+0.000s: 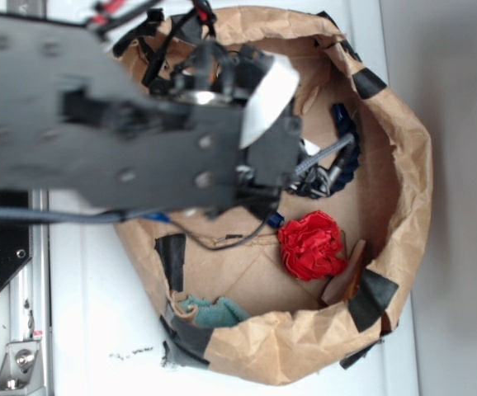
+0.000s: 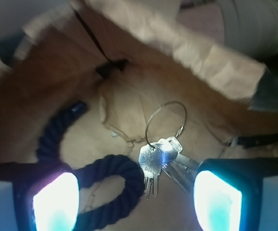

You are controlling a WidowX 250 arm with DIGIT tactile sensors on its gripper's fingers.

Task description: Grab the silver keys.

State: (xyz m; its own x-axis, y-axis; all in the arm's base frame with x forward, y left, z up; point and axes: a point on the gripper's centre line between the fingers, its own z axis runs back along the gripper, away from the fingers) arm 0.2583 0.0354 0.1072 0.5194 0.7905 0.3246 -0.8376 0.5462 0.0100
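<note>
Only in the wrist view were the silver keys [image 2: 160,161] seen, lying between the spread jaws of the gripper [image 2: 136,199] beside the navy rope [image 2: 112,180]; outside, the arm hid them.

End effector [image 2: 138,197] spread wide, fingers [image 2: 55,202] flanking open gap. Silver keys [image 2: 160,161] lie in gap, nearer right finger, wire ring reaching away toward bag wall. Navy rope [image 2: 112,180] loops into gap from left, touching keys' left edge: main obstacle. Bare paper floor around ring free. Paper bag wall [image 1: 403,190] rings whole space, rolled rim high; entry from above only. Red fabric flower [image 1: 311,245] and teal cloth [image 1: 214,312] sit well apart, no hindrance.
</note>
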